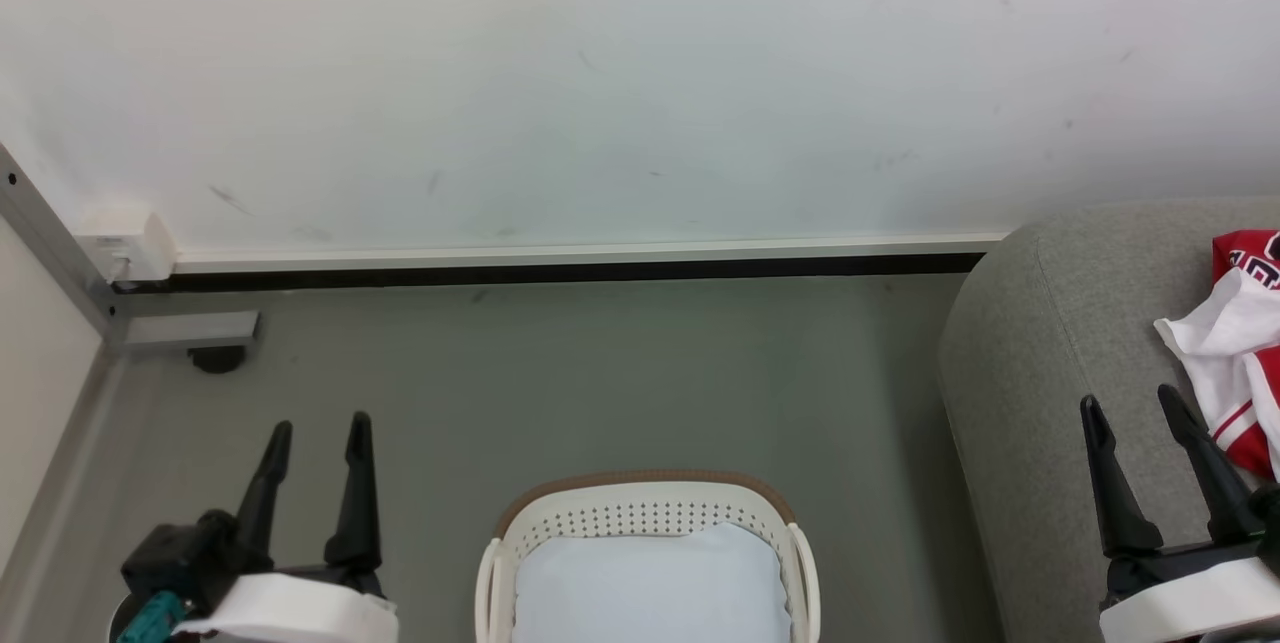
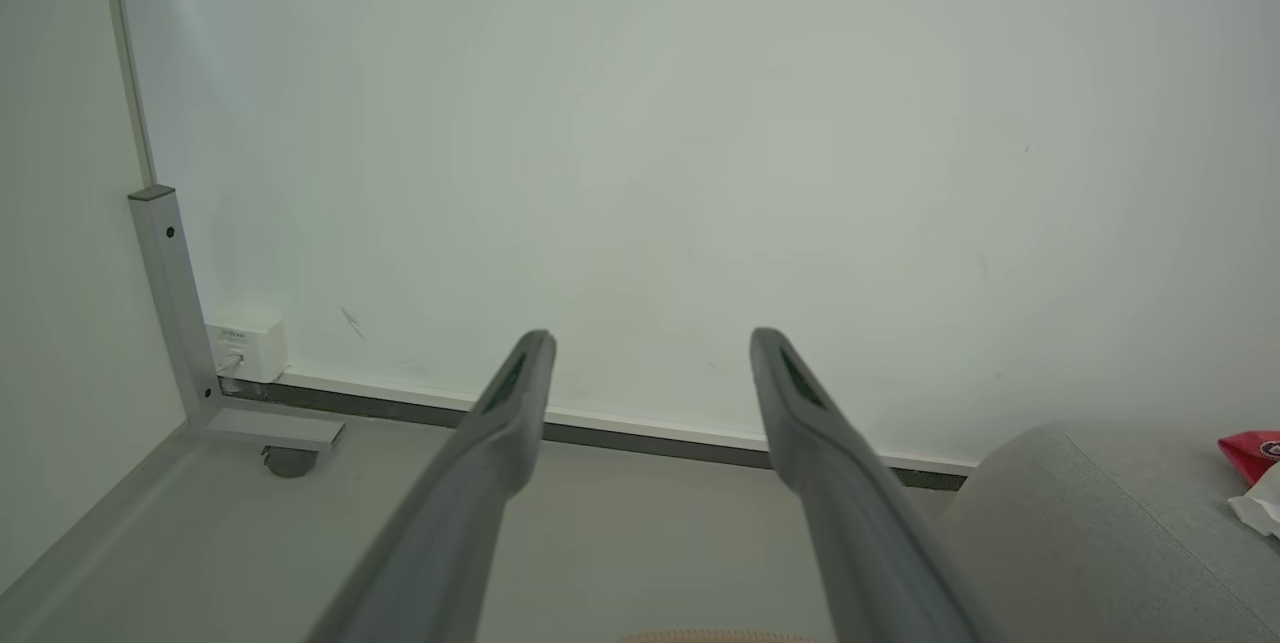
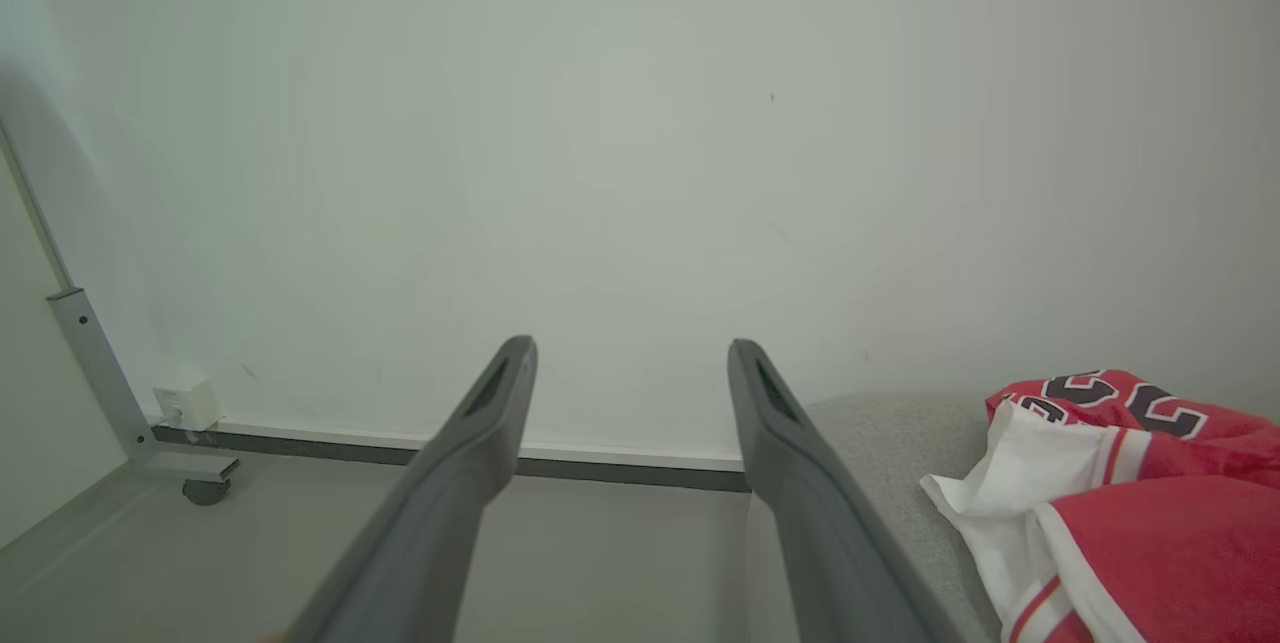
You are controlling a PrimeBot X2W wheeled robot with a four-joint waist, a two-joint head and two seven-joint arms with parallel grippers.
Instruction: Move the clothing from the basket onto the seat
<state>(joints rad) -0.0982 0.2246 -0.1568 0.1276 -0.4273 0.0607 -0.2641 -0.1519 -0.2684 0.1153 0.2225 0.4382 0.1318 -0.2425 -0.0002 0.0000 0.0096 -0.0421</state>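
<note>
A: How do the grippers stand?

B: The left gripper [image 1: 321, 423] sits at the lower left of the head view. Its two dark fingers are spread wide with nothing between them, above the grey floor [image 1: 600, 373]. The right gripper [image 1: 1129, 398], at the lower right, is spread just as wide and also empty, its fingers over the seat [image 1: 1040, 363].

A: What lies closest to the right one?

B: The clothing [image 1: 1240, 353], a crumpled red and white heap on the seat, just beside that gripper's outer finger. I cannot tell whether they touch. In the right wrist view, black white-outlined numbers show on a red fold at the back. A white panel and striped trim lie nearer the fingers.

A: And the basket?

B: The basket [image 1: 640, 518] stands on the floor between the two grippers, at the bottom middle, apart from both. A pale blue-white cushion [image 1: 650, 583] lies inside it. The seat is to its right, with a strip of floor between them.

A: Further out?

B: A white wall [image 1: 640, 73] with a dark baseboard [image 1: 560, 273]. In the left corner there is a grey metal post [image 1: 50, 233] on a caster [image 1: 217, 358], and a small white socket box [image 1: 125, 243] beside it.
</note>
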